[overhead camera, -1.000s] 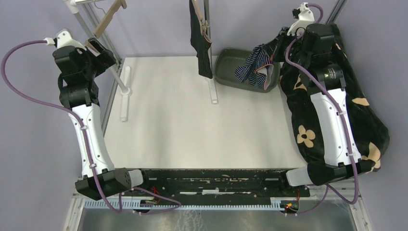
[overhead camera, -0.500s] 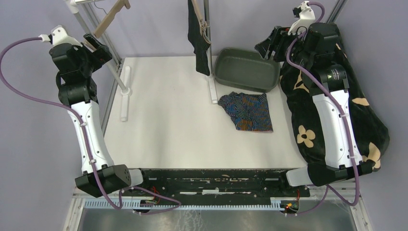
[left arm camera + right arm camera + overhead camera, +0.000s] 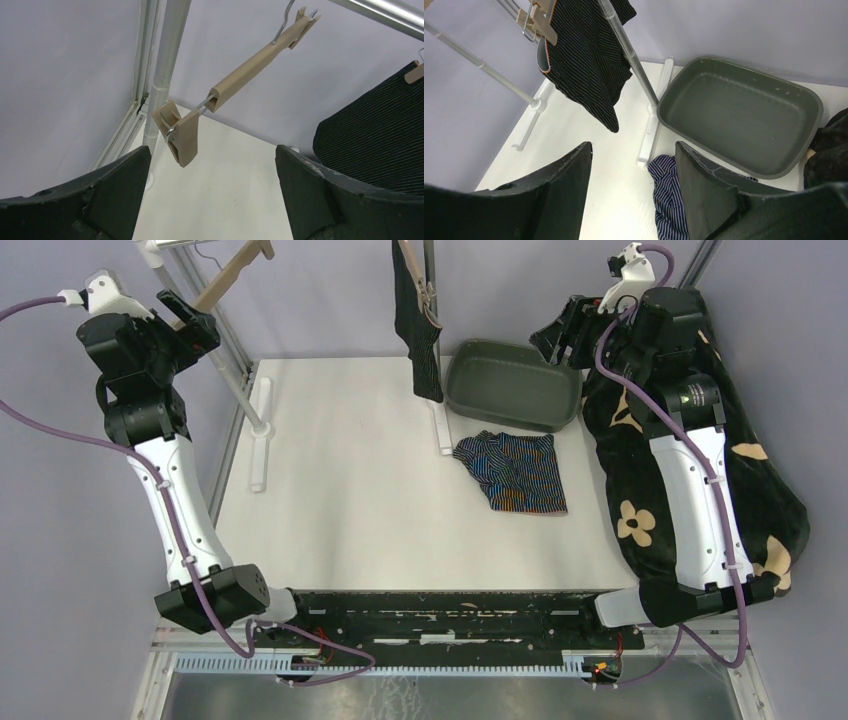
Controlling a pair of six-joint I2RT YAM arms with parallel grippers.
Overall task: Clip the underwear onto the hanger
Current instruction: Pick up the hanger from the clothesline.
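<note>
Dropped navy underwear (image 3: 515,472) lies, seemingly, below right fingers (image 3: 714,195).

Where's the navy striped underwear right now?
Top view: the navy striped underwear lies on the table, right half, just on the arms' side of the green tub, beside the rack's right foot.

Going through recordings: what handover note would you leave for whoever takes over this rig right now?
Left gripper: open, empty, raised facing the empty tan hanger.
Right gripper: open, empty, raised by the green bin.
Black pinstriped underwear hangs clipped on the other hanger. Navy striped underwear lies crumpled on the table, just in front of the bin.
Done: one garment clipped.
Left: pick up the navy one and clip it to the empty hanger.
</note>
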